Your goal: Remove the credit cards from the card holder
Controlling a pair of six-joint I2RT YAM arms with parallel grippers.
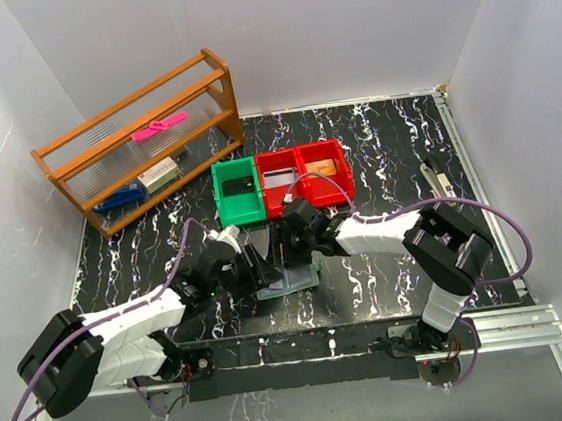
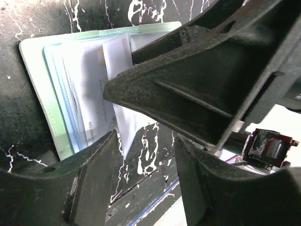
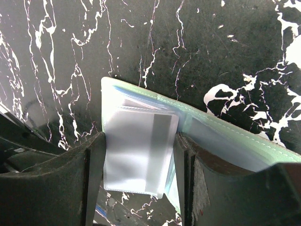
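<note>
Reckoning the credit cards (image 2: 91, 94) thin, stiff and slick in their soft clear sleeves (image 3: 136, 155), I judged an exposed short edge the place to pinch. The card holder (image 3: 225, 136) lay open on the counter (image 3: 70, 47), just ahead of my left gripper (image 2: 146, 136), which gaped empty. My right gripper (image 3: 139, 139) stood wide, one pale sleeve spanning its fingers; whether it clamped that, I couldn't tell. Its bulk hid much of the holder.
</note>
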